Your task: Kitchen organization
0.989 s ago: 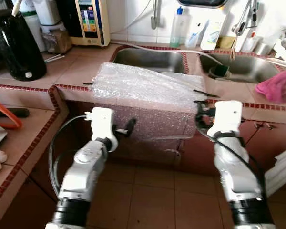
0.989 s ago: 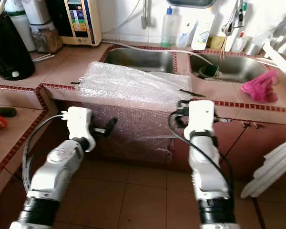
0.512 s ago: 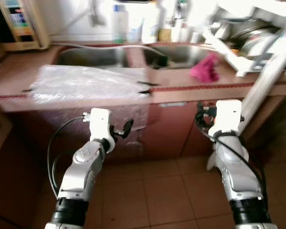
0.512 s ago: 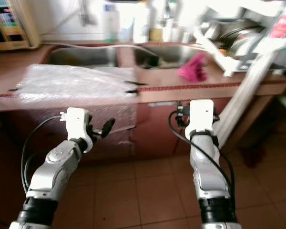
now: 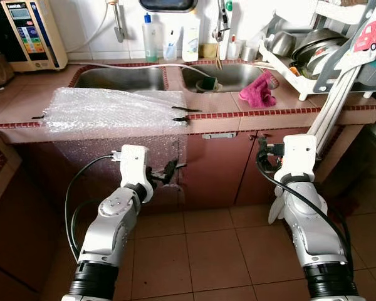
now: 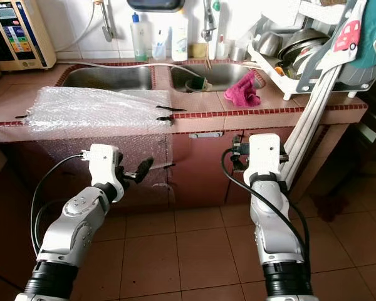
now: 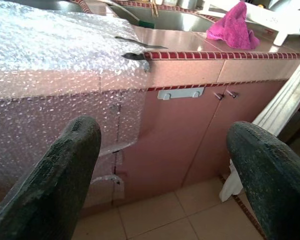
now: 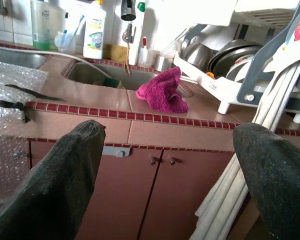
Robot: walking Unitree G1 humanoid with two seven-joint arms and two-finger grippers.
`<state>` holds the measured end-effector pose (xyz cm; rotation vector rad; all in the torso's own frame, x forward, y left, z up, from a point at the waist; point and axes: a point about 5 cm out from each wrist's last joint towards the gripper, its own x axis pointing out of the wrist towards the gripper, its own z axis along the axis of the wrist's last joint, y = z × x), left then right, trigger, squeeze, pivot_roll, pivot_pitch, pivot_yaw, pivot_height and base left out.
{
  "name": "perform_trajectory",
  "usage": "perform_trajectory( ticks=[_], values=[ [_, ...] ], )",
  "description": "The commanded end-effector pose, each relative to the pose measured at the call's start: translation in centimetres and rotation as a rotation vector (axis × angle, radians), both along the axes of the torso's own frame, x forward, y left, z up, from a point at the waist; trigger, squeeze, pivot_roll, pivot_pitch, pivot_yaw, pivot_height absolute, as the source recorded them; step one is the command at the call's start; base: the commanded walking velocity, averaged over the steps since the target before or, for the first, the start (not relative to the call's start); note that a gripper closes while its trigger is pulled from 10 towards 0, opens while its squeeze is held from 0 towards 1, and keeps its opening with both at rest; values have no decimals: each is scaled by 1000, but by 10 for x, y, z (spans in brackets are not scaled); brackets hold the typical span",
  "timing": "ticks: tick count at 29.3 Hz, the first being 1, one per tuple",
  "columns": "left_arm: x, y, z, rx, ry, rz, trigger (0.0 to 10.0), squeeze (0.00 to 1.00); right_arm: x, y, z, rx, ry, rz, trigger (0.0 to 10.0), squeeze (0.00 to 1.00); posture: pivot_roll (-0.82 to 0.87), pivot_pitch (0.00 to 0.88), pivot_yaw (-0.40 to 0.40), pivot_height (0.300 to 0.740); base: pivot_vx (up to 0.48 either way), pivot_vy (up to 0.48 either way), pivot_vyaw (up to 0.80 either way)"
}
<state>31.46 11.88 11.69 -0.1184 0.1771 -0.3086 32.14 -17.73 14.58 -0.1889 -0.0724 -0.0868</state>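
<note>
A sheet of bubble wrap lies on the tiled counter in front of the left sink and hangs down over the cabinet front. A pink cloth sits crumpled on the counter by the right sink. My left gripper is held below counter height, facing the hanging wrap, open with nothing between its fingers. My right gripper is at the same height in front of the cabinet doors, also open and holding nothing.
A white dish rack with pots stands at the counter's right end, and a long white cloth hangs in folds from it. Bottles line the wall behind the sinks. A water purifier is at the back left. Tiled floor lies ahead.
The camera has swung to the right: the left counter and kettle have left the picture, and the dish rack has come in. Both arms keep the same pose.
</note>
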Motion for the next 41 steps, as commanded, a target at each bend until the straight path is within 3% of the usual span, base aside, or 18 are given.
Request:
perform_trajectory(
  ticks=[1, 10, 25, 41],
  values=[
    [1, -1, 3, 5, -6, -10, 10000, 0, 1, 0, 5, -1, -21, 1, 10000, 0, 21, 0, 13, 740, 0, 0, 0],
    [1, -1, 3, -5, -12, -4, 10000, 0, 1, 0, 4, -2, -18, 1, 10000, 0, 22, 0, 13, 740, 0, 0, -269],
    [1, -2, 1, -5, 4, -13, 10000, 0, 1, -1, 3, -8, -12, -1, 10000, 0, 20, 0, 13, 740, 0, 0, -741],
    [1, -3, 0, -11, 14, -16, 10000, 0, 0, -2, 2, -12, -8, -2, 10000, 0, 18, 0, 13, 740, 0, -272, -432]
  ],
)
